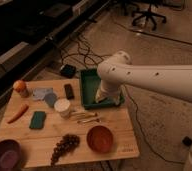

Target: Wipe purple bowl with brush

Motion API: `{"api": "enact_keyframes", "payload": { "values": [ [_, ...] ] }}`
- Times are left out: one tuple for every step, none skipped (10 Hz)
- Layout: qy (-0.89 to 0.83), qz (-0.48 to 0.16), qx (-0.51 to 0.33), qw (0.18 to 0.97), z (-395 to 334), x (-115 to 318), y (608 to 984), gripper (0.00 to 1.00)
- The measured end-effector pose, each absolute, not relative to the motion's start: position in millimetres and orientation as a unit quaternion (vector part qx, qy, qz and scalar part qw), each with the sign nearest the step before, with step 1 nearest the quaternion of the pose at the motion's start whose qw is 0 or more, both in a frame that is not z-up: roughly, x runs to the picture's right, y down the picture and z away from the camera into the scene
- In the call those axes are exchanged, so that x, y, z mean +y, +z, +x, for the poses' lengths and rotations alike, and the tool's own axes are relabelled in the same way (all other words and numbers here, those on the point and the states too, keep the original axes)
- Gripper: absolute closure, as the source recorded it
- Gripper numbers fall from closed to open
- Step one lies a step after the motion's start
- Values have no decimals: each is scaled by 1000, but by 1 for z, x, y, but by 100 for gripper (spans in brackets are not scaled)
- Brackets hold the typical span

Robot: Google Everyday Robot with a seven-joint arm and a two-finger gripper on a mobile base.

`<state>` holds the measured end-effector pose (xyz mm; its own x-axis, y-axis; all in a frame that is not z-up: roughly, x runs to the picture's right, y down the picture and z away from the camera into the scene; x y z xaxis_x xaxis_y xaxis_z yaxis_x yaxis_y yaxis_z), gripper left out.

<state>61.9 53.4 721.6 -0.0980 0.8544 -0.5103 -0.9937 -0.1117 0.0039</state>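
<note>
The purple bowl (6,155) sits at the near left corner of the wooden table (114,125), partly cut off by the frame's edge. My white arm reaches in from the right and bends down over the green tray (89,85) at the table's far right. The gripper (105,98) is at the arm's lower end, above the tray and far from the purple bowl. The brush is hidden from view.
An orange-brown bowl (100,138) stands at the near right, with grapes (64,145) to its left. Pale wooden utensils (86,118), a white cup (62,106), a black block (69,91), a green sponge (37,120), a carrot (17,113) and an orange bottle (21,88) cover the rest. Cables lie on the floor behind.
</note>
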Motion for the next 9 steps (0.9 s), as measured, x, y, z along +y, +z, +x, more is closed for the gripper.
{"api": "enact_keyframes", "payload": {
  "values": [
    [721,-202,172,641,66,51,727,35],
    [726,-216,159,633,74,45,739,35],
    [731,-227,149,626,84,37,753,35],
    [735,-236,140,621,93,28,769,35],
    [736,-244,132,618,97,20,783,35],
    [736,-255,125,615,101,11,803,35],
    [736,-265,121,610,105,7,821,35],
    [736,-272,123,608,107,6,835,35],
    [732,-283,124,607,98,6,853,35]
  ]
}}
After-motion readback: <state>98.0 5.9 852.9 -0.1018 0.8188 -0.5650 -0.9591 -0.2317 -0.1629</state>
